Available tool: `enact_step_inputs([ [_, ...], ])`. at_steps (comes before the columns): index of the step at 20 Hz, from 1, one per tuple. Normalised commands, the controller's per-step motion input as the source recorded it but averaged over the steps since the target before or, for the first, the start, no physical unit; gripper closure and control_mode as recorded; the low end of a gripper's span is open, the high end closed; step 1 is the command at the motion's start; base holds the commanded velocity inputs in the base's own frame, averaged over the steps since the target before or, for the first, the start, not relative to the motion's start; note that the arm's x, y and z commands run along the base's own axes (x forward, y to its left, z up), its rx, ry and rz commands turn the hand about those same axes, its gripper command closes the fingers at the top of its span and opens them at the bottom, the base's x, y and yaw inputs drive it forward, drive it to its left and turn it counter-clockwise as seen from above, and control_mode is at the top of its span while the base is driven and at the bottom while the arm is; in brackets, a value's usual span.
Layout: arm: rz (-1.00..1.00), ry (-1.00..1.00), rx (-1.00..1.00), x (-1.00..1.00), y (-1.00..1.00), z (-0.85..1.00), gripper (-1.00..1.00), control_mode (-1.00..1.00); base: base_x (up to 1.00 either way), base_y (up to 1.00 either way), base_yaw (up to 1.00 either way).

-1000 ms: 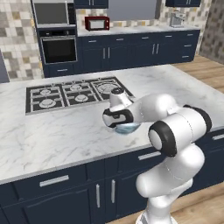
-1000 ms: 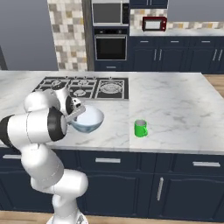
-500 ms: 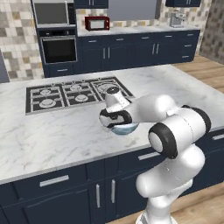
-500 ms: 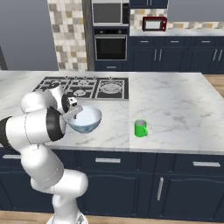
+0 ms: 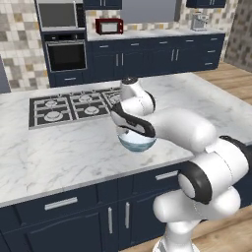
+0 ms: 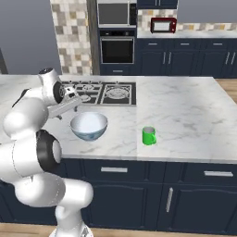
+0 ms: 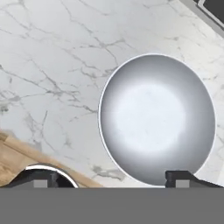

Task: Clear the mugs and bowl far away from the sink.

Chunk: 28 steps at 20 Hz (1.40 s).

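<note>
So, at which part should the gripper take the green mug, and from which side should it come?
Probably from above, closing across the rim or body. The green mug stands upright on the counter with its mouth up and nothing close around it. Its handle seems to face right in the right base view, so the jaws should avoid that side.

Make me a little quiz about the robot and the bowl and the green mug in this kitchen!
1. True or false: the bowl sits on the marble counter, not in the robot's hand.
2. What colour is the mug standing near the counter's front edge? A) red B) green C) yellow
3. Fill in: in the right base view, behind the bowl lies the black gas ____.

Key: 1. True; the hand view looks down on the bowl with the two finger tips wide apart at its edge, gripping nothing. 2. B. 3. cooktop.
</note>
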Motion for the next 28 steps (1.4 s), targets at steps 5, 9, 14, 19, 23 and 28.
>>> enact_step_inputs([
  [5,0.0,-0.11,0.04,-0.69,-0.23,0.75,-1.0,-1.0,0.0,0.0,0.0],
  [9,-0.01,-0.09,0.1,-0.78,-0.31,0.49,-1.0,-1.0,0.0,0.0,0.0],
  [14,-0.11,-0.04,0.17,-0.88,-0.08,0.29,-1.0,-1.0,0.0,0.0,0.0],
  [19,-0.03,-0.05,0.14,-0.83,-0.12,0.22,-1.0,-1.0,0.0,0.0,0.0],
  [23,-0.01,0.0,0.05,-0.36,-0.04,0.02,-1.0,1.0,-0.36,0.0,0.0],
  [28,0.0,0.0,0.0,0.0,0.0,0.0,-1.0,1.0,-0.64,0.0,0.2],
])
